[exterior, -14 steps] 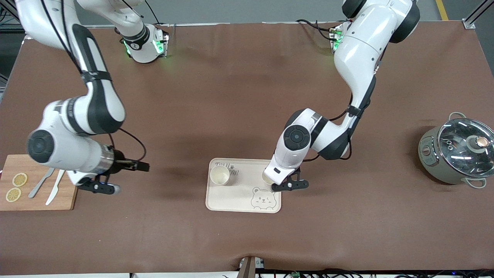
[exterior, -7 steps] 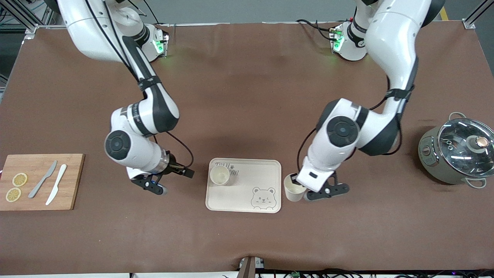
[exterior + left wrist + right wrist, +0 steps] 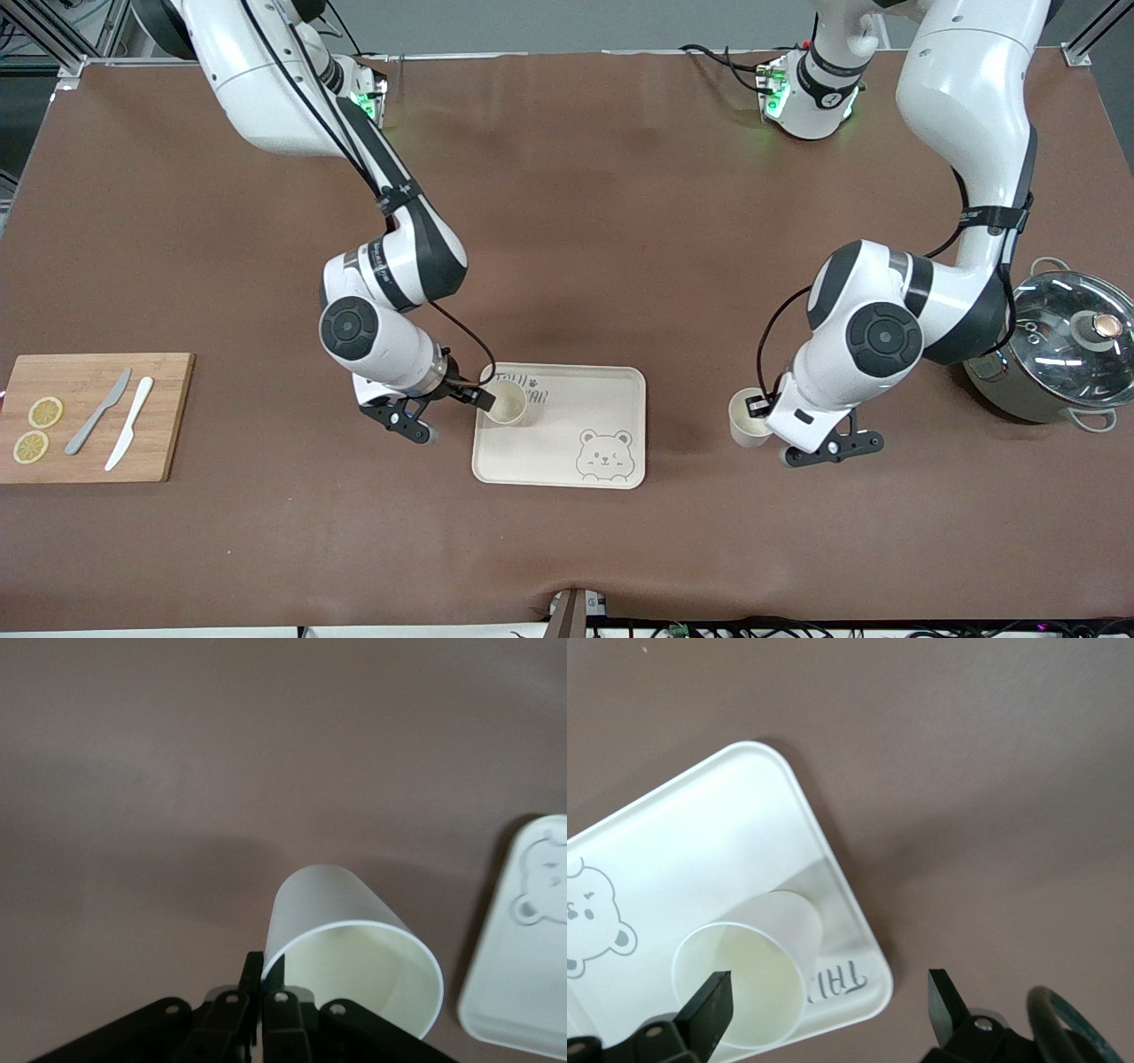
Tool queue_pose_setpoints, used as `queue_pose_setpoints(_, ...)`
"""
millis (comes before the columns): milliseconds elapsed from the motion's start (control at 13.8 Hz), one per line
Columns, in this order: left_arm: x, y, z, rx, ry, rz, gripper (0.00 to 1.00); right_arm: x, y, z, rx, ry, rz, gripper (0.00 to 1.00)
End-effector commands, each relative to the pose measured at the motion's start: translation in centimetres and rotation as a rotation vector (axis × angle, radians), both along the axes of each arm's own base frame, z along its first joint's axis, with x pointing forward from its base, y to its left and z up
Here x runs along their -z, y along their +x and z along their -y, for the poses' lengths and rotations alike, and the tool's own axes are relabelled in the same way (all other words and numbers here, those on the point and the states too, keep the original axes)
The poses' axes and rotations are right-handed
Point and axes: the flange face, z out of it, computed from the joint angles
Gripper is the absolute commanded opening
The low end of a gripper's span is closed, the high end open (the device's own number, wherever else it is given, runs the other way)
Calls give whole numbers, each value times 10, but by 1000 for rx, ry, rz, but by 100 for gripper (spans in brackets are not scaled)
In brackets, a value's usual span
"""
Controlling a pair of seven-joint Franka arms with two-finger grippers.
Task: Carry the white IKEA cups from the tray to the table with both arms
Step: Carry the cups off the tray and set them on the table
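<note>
White IKEA cups: two present. First cup upright on the bear tray, in the tray corner nearest the right arm's end of the bench and farthest from the front edge, beside the printed lettering; same cup confirmed in the right wrist view. Right gripper low at that tray corner, fingers spread wide, one finger at the cup's rim, the other clear of the tray over bare bench; nothing held.

Second cup off the tray, over bare bench between the tray and the pot, toward the left arm's end. Left gripper closed on its rim; wall of the cup pinched between the fingers, cup tilted in the left wrist view. No contact with the bench surface.

Cutting board at the right arm's end, carrying two knives and lemon slices.
</note>
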Motion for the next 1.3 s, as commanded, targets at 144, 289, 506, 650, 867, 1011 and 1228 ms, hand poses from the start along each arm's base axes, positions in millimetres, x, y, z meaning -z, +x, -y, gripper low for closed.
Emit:
queue_pose_setpoints(144, 30, -37, -73, 13, 37, -118, 0, 21, -4, -30, 59, 20, 19, 30)
queue_pose_setpoints(289, 52, -45, -91, 32, 37, -149, 0, 26, -7, -33, 52, 15, 14, 0)
queue_pose_setpoints(506, 74, -54, -109, 54, 30, -178, 0, 27, -8, -35, 36, 9, 15, 0)
queue_pose_setpoints(650, 88, -59, -125, 58, 21, -191, 0, 19, -5, -31, 36, 13, 16, 0)
queue_pose_setpoints(867, 95, -63, -126, 65, 16, -189, 14, -7, -2, -31, 29, 16, -3, 0)
queue_pose_setpoints(1011, 94, -60, -135, 40, 4, -183, 70, -34, 4, -16, 8, -2, -67, 0)
queue_pose_setpoints(1228, 59, -55, -141, 31, 6, -127, 100, -76, 2, 33, -152, -19, -136, 0)
